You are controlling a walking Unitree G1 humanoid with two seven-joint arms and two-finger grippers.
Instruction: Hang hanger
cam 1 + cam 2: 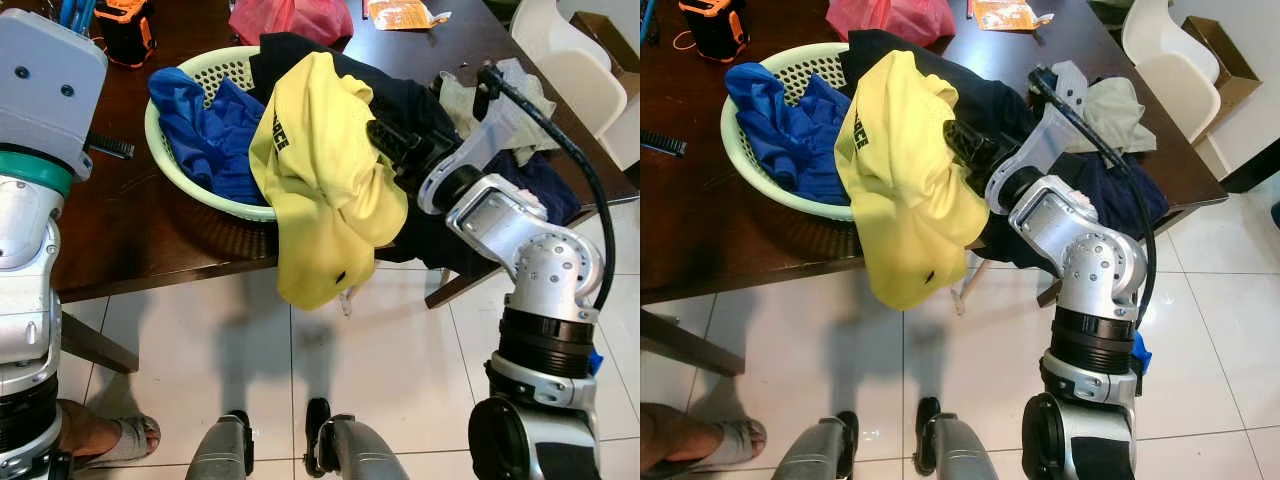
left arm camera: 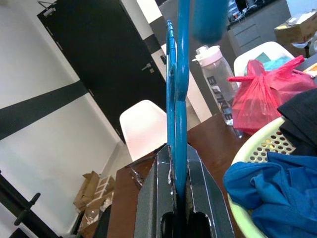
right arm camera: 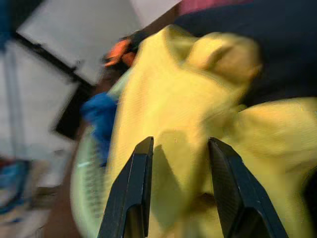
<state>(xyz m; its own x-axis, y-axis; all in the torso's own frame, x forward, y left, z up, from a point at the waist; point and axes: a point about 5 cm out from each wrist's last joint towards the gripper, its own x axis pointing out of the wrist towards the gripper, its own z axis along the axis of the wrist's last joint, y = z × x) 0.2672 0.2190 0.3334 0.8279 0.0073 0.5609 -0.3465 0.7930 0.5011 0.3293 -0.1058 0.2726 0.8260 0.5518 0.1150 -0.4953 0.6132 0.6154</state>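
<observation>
1. Fingers of the left gripper (image 2: 179, 198) are pressed together on a blue hanger (image 2: 177, 94), which stands up from between them, edge-on to the wrist camera.
2. Fingers of the right gripper (image 3: 181, 186) are spread apart, just before a yellow shirt (image 1: 320, 180); the wrist picture is blurred, so whether they touch the cloth cannot be told.
3. From the head, the right arm (image 1: 1080, 250) reaches in from the right, its black end against the dark clothes beside the yellow shirt.
4. That shirt lies over the near rim of a pale green laundry basket (image 1: 180, 165) and hangs down past the edge of the dark wooden desk (image 1: 130, 240) toward the tiled floor (image 1: 400, 370).
5. A blue garment (image 1: 205, 130) lies inside the basket, on its left side.
6. Dark navy clothes (image 1: 1000, 110) lie heaped behind and to the right of the yellow shirt, with a pale greenish cloth (image 1: 1120, 110) further right on the desk.
7. A red plastic bag (image 2: 262, 89) sits at the far side of the desk, a clear water bottle (image 2: 215, 74) beside it.
8. White chairs (image 1: 1165, 60) stand at the desk's right end.
9. A person's foot in a sandal (image 1: 100, 435) rests on the floor at lower left, near the robot's own feet (image 1: 275, 445).
</observation>
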